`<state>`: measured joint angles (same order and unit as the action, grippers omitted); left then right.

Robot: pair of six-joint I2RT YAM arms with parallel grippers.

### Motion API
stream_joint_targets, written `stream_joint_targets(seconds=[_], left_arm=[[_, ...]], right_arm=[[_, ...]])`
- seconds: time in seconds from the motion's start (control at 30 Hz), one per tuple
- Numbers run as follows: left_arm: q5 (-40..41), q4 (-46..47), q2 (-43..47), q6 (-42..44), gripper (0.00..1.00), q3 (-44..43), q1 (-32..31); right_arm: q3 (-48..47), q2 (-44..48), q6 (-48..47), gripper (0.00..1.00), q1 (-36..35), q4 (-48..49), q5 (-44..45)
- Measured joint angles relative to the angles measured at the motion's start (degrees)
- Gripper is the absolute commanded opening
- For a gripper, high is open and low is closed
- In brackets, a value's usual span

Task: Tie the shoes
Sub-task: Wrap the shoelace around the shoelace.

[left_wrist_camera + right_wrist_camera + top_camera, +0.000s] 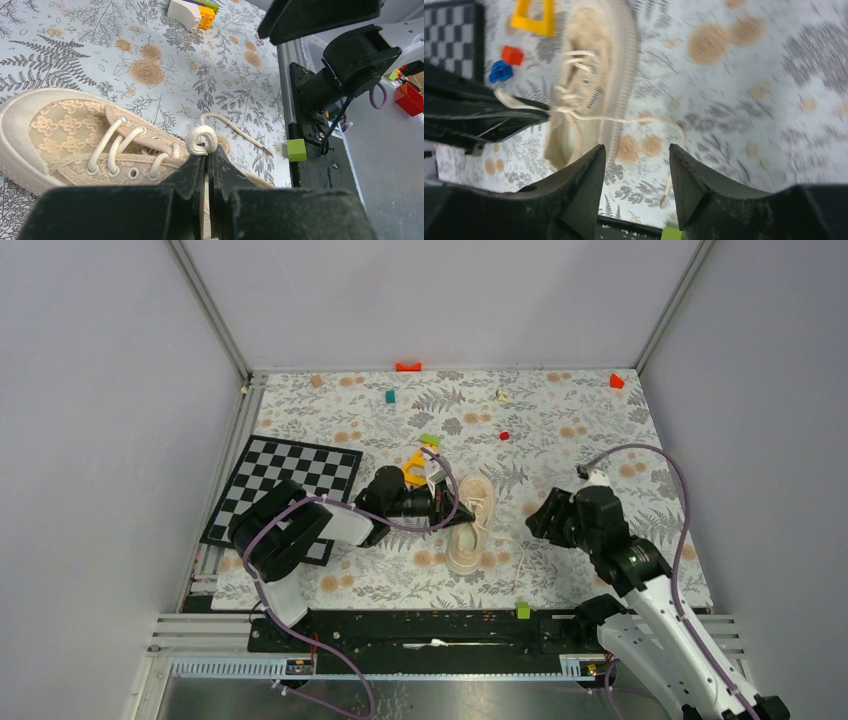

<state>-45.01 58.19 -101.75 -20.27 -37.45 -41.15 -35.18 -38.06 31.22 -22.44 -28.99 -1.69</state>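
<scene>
Near edge: black rail with a green block sitting on it. Left gripper is closed to a thin slit and pinches a coiled loop of lace right at its tips; the lace's free end trails over the cloth toward the rail. This gripper reaches in from the left and sits against the eyelet side of the shoe. Right gripper is about half open and grips nothing; through its gap only cloth and a slack strand of lace show. It hangs to the right of the shoe, apart from it. The shoe lies upright on its sole at mid-table between the two grippers, heel toward the rail, toe pointing away, upper eyelets loose. Just beyond the toe, to the left: a yellow piece and a white-orange-green toy. In the right wrist view a red block and a blue block lie beside the left arm. A chessboard lies at the left, partly under that arm. Surface: floral-fern cloth, pale with orange blooms. Far side: small teal block, small red piece, red blocks at the back edge and right corner. Plain grey walls enclose the table on three sides.
</scene>
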Motion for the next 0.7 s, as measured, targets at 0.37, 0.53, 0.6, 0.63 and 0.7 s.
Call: stream_joint_targets(seconds=[0.37, 0.53, 0.6, 0.63, 0.7], left_arm=[[0.70, -2.16, 0.42, 1.79, 0.00, -0.52, -0.68], [1.01, -3.48, 0.42, 2.93, 0.00, -1.22, -0.96], [1.11, -3.93, 0.42, 3.23, 0.00, -1.33, -0.98], [1.11, -4.26, 0.42, 3.37, 0.00, -1.42, -1.01], [1.20, -4.57, 0.44, 3.56, 0.00, -1.46, -1.05]], right_arm=[[7.23, -3.06, 18.47, 0.55, 0.00, -16.50, 5.64], [9.92, -8.55, 18.10, 0.60, -0.20, -12.41, 3.67], [9.92, -10.86, 17.59, 0.61, -0.55, -9.53, 3.10], [9.92, -12.33, 17.42, 0.62, -0.98, -7.76, 2.56], [9.94, -15.30, 17.27, 0.63, -2.82, -4.68, 2.05]])
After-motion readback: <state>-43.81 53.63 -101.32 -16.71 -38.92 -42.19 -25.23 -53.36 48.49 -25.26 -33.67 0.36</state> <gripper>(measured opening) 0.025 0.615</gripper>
